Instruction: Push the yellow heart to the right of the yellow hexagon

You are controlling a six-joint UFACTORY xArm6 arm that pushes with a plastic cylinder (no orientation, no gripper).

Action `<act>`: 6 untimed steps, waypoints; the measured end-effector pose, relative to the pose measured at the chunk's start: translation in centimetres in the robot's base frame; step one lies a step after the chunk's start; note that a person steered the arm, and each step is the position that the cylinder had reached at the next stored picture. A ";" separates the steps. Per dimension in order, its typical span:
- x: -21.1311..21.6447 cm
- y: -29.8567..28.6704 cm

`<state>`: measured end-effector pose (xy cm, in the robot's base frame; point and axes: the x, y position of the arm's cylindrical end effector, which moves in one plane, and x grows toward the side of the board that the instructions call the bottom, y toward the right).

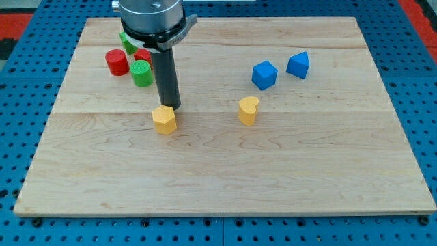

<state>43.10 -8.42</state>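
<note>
The yellow hexagon [164,119] lies left of the board's middle. The yellow heart [248,110] lies to its right, about a fifth of the board's width away. My tip [171,107] is the lower end of a dark rod that comes down from the view's top. It stands just above and slightly right of the yellow hexagon, touching or nearly touching its top edge. The heart is well clear of the tip.
A red cylinder [117,62], a green cylinder [142,74], another red block [142,55] and another green block [128,42] cluster at the upper left, partly behind the arm. Two blue blocks [264,74] [298,65] lie upper right. The wooden board [225,184] rests on a blue pegboard.
</note>
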 end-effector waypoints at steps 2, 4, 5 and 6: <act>-1.3 8.4; -1.5 14.2; -0.7 14.2; 1.8 14.2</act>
